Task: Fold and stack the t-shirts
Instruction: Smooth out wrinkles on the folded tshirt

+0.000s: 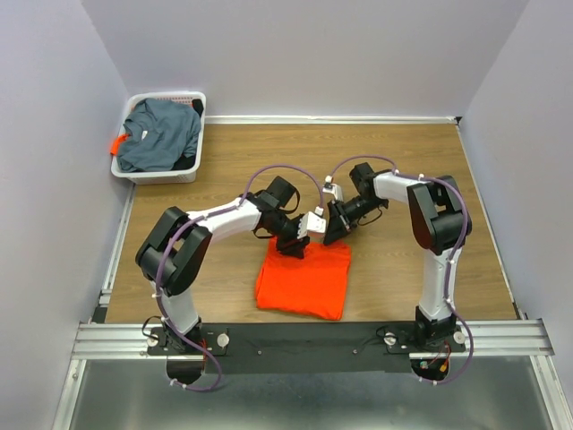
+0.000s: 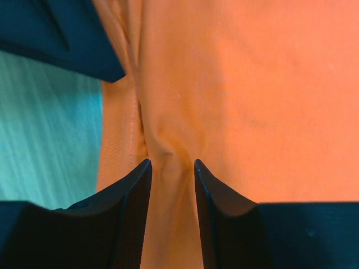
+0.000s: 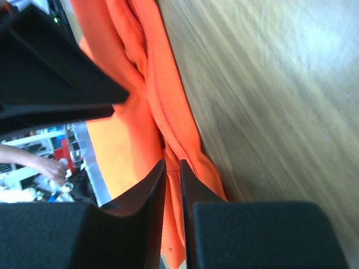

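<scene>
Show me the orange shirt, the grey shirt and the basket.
orange shirt [image 1: 303, 285]: top view, middle of the cloth.
grey shirt [image 1: 161, 134]: top view, its middle.
basket [image 1: 161, 176]: top view, near wall.

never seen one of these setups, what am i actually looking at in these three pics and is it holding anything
These are two robot arms bolted to the near edge of a wooden table. The wide picture comes from a fixed camera above and behind them. The other two are close-ups from small cameras on the wrists, so the dark wedges at the bottom are each arm's own fingers. An orange t-shirt lies folded up on the table. The right gripper pinches a ridge of its cloth and the left gripper is still part open around another, both at the shirt's far edge. At the back left, a white basket holds a grey-blue t-shirt.
</scene>
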